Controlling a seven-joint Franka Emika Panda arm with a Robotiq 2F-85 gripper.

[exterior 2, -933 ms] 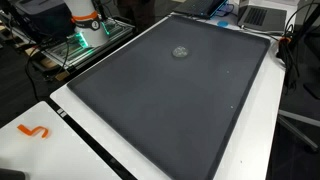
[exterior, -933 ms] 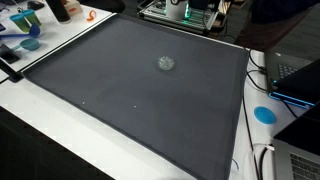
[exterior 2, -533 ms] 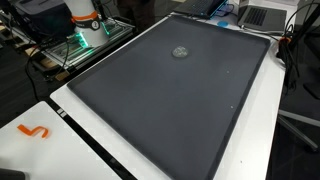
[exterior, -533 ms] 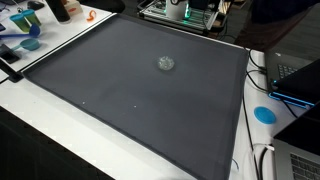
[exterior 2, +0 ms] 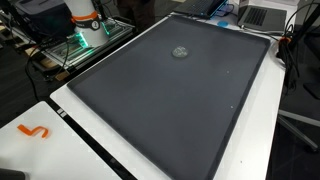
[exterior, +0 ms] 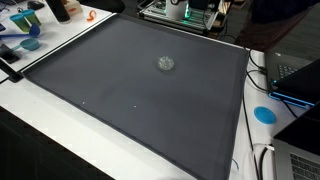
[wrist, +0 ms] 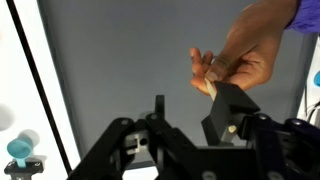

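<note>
**Nothing gripped yet, a hand at the pincer**

In the wrist view the gripper [wrist: 193, 108] has its jaws apart, with a black block between them. A person's hand [wrist: 240, 50] holds it out; I cannot tell if the jaws touch it. The small grey round thing [exterior: 166, 63] lies alone on the dark mat [exterior: 110, 95] in both exterior views, so I judge that no handling of it has begun

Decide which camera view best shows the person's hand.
The wrist view: the hand appears large in its upper right, over the dark mat. Both exterior views show the mat but nothing of the hand.
</note>
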